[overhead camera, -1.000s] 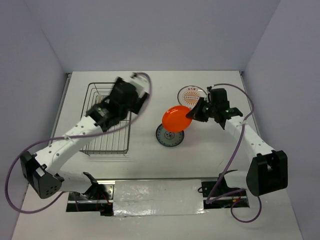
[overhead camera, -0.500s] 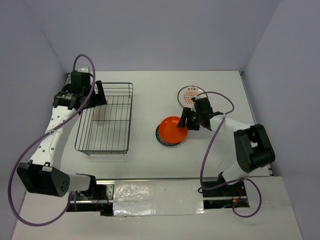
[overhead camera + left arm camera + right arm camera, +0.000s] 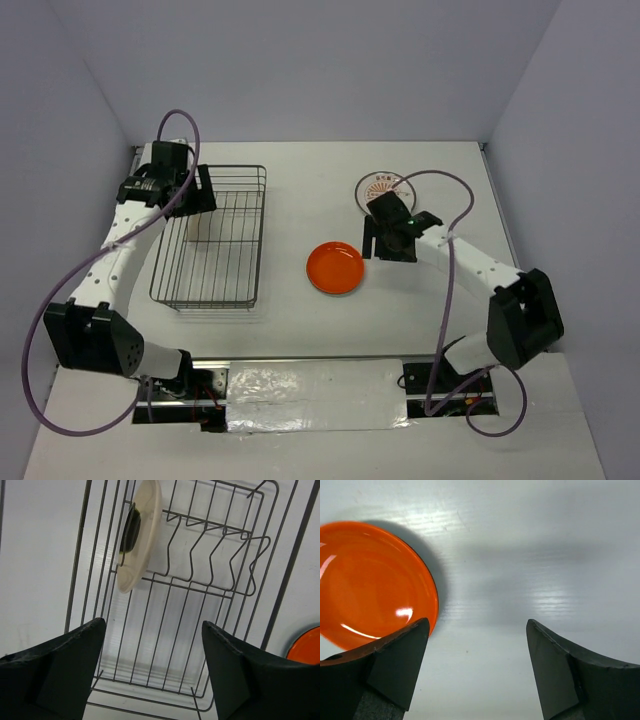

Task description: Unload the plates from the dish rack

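Note:
The dish rack stands on the left of the table. One cream-tan plate is on edge in its dividers, seen in the left wrist view as plate among the rack wires. My left gripper hangs open over the rack's far end, short of that plate, and holds nothing. An orange plate lies flat at mid table. My right gripper is open and empty just right of it, with the plate's rim beside its left finger. A white plate with an orange sunburst lies behind.
The table is enclosed by plain walls on three sides. The right arm's cable loops over the sunburst plate. The rack's raised wire sides flank my left fingers.
My right gripper opened and let go of the orange plate, which now lies flat where a teal plate showed, then drew back right. The left arm swung to the rack's far-left end.

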### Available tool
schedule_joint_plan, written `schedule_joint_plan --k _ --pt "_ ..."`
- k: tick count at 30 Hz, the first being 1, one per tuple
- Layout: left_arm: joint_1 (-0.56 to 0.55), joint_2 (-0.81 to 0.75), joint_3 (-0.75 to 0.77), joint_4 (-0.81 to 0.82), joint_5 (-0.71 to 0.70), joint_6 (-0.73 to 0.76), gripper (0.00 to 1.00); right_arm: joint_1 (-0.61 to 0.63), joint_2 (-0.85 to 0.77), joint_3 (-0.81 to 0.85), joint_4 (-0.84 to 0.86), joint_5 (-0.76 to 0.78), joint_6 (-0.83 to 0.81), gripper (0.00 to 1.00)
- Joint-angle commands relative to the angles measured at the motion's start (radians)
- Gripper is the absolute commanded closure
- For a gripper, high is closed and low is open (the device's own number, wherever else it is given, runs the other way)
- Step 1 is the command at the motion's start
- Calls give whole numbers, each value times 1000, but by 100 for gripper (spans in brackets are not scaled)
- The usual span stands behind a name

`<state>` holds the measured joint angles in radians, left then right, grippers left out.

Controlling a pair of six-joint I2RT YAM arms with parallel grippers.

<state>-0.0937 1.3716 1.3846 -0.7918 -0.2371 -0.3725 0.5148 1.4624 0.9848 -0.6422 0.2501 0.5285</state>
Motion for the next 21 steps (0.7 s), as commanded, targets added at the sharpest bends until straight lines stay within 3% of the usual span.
schedule_joint_plan --k 1,3,8,15,16,19,20,21 --pt "6 62 -4 55 5 14 12 -1 -131 107 -128 128 -7 14" --pt "9 95 11 78 21 33 20 1 -166 133 -123 77 -31 14" --pt "44 240 73 97 45 69 28 2 -249 137 -86 -133 -61 13" --pt "75 343 122 109 108 89 30 8 -287 107 -99 -166 -76 13" --pt "77 346 117 117 114 92 33 8 -287 103 -100 -166 -76 12" --pt "81 346 96 126 137 90 53 8 -289 95 -103 -169 -70 12" --pt "81 346 93 124 142 89 64 8 -290 95 -103 -170 -67 12" --pt "81 343 93 121 147 90 67 8 -290 97 -106 -173 -62 12"
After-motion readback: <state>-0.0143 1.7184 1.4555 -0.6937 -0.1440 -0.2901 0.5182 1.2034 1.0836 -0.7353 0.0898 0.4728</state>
